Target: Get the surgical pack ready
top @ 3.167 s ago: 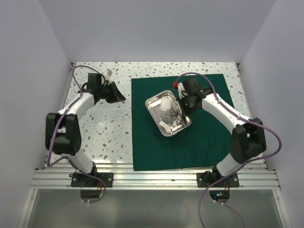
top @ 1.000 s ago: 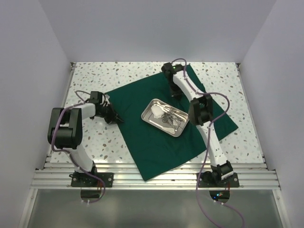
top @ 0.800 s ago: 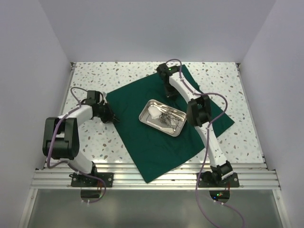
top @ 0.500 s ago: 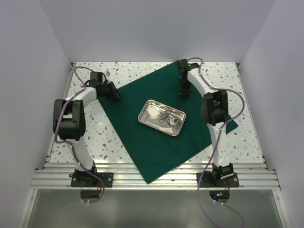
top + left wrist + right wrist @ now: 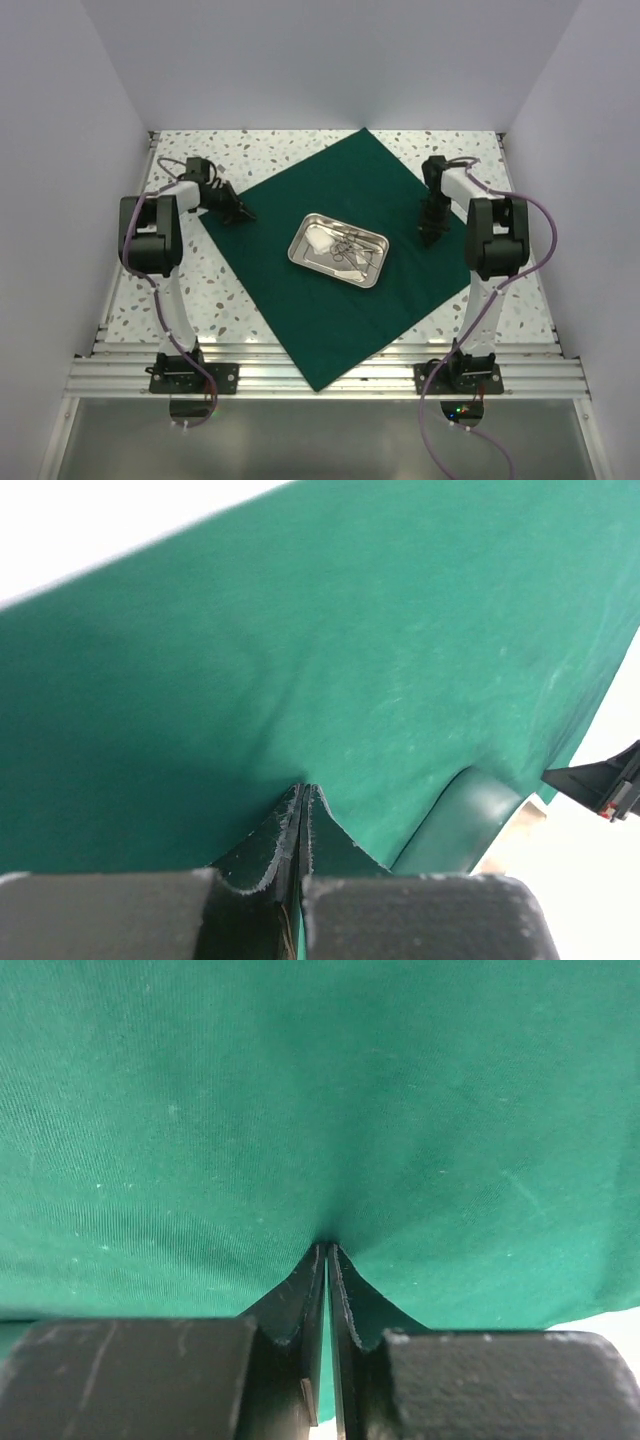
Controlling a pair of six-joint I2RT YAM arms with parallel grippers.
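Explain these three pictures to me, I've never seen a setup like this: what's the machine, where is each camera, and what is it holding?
The machine is two small robot arms bolted at the near edge of a speckled table. The wide picture looks down from above and behind them, with the left arm on the left and the right arm on the right. A dark green drape lies spread like a diamond. On it sits a metal tray holding steel instruments and white gauze. The two close-ups come from a camera on each wrist. Each shows two dark fingers shut and empty, their tips at the drape: the left fingers at its left corner, the right fingers near its right edge.
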